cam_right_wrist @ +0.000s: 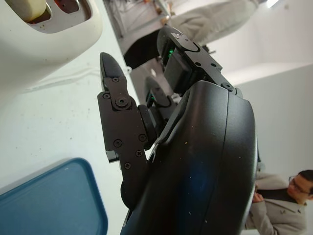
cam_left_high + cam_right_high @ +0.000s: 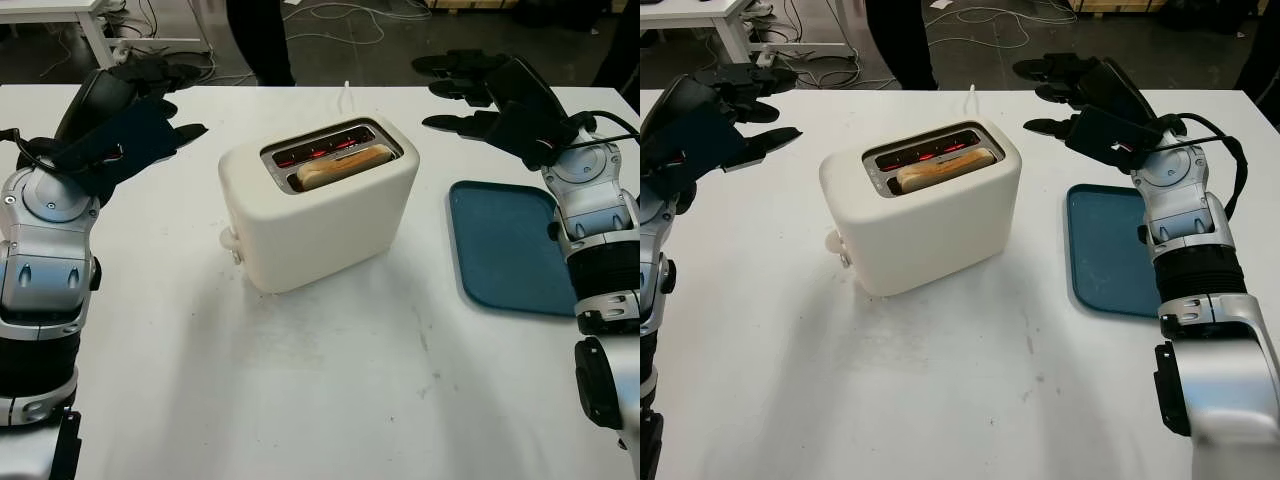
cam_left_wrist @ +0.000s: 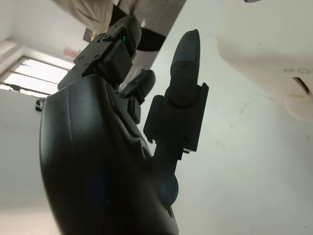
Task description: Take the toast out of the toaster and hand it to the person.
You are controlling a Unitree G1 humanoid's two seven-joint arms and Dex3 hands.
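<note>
Both open, empty, left hand [image 2: 130, 110] and right hand [image 2: 500, 95] flank the toaster [image 2: 320, 205], its toast [image 2: 343, 166] half-sunk.

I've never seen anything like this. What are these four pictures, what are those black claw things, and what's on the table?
They show one moment seen by a humanoid robot. Two pictures come from cameras in its head, looking down at a white table. The other two come from cameras at its wrists, so each shows a black three-fingered hand up close. The left hand and right hand hover open on either side of a white toaster, holding nothing. A slice of toast sits in one slot; the other slot glows red. A blue tray lies by the right arm. A person stands beyond the table.
</note>
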